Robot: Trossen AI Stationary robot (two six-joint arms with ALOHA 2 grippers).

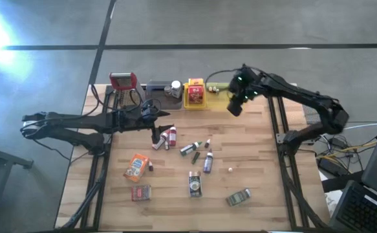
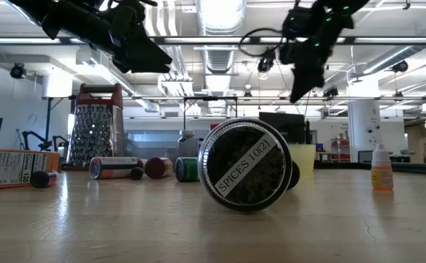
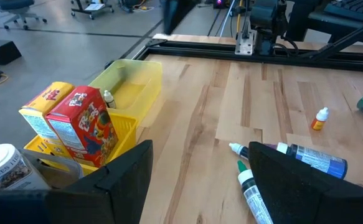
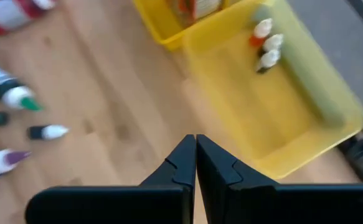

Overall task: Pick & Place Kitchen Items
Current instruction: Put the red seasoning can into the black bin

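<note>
right hand (image 4: 195, 163) hovering clenched, empty, above green tray (image 4: 306, 93), likely after dropping droppers (image 4: 265, 43) | left hand (image 3: 200, 180) hanging parted over bottles (image 3: 312, 158) on worktop (image 3: 231, 93), holding still

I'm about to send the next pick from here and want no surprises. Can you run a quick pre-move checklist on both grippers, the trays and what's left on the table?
1. Right gripper empty and shut: ok. Fingers meet with nothing between them, above the green tray.
2. Last drop landed: ok. Three small dropper bottles lie inside the green tray.
3. Left gripper ready: ok. Open and holding nothing, over the table near the yellow tray.
4. Items left to pick: not ok. Several bottles, an orange packet and tins lie loose on the table.
5. Yellow tray has space: cannot tell. Boxes stand in it.
</note>
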